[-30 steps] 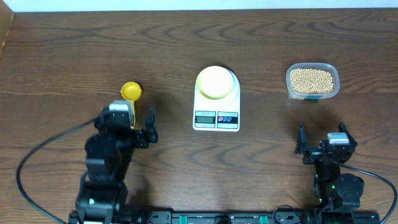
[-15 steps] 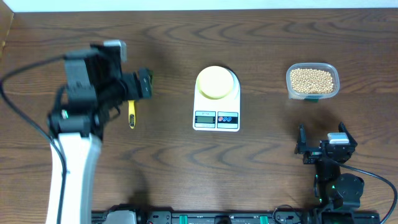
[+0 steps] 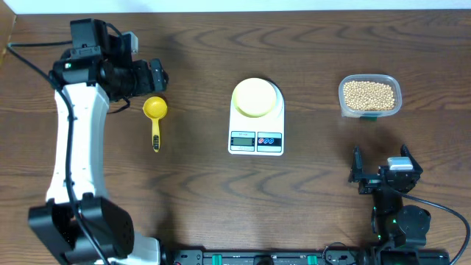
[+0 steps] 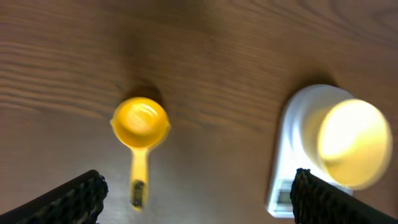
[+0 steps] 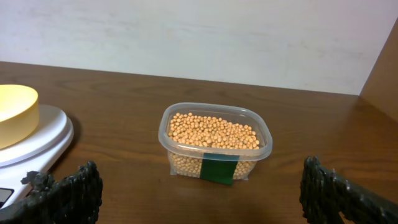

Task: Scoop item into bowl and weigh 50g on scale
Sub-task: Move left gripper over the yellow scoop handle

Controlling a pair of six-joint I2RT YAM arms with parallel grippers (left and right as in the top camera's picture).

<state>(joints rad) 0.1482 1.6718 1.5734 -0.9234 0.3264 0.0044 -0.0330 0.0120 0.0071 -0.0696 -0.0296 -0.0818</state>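
Swung to ten o'clock, the left hand is hovering spread by a glossy yellow scoop; the right hand is gaping too. Round tan beans are filling a clear tub at two o'clock of the scale.

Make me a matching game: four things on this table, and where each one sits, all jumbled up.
Things:
1. yellow scoop
2. bowl
3. beans
4. scale

Places:
A. inside the clear container
B. centre of the table
C. lying flat, left of the scale
D. on top of the scale

Pairs: 1-C, 2-D, 3-A, 4-B
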